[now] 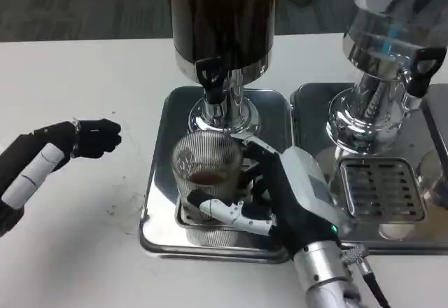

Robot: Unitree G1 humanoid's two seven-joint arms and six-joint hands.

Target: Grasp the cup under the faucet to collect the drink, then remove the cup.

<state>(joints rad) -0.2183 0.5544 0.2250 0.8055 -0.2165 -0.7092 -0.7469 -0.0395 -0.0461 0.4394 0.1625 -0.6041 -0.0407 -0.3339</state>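
Note:
A ribbed clear glass cup (204,171) stands on the drip grate of the left steel tray (159,203), right below the black faucet (212,80) of the dark drink dispenser (222,14). A little brown liquid lies in the cup's bottom. My right hand (280,189) grips the cup from the right, its thumb across the cup's lower front and fingers behind it. My left hand (66,150) hovers over the white table at the left, well apart from the cup, fingers partly open and holding nothing.
A second, chrome dispenser (388,49) with a black tap lever (420,70) stands at the right on its own tray with a drip grate (381,189). The white table (77,77) stretches out on the left.

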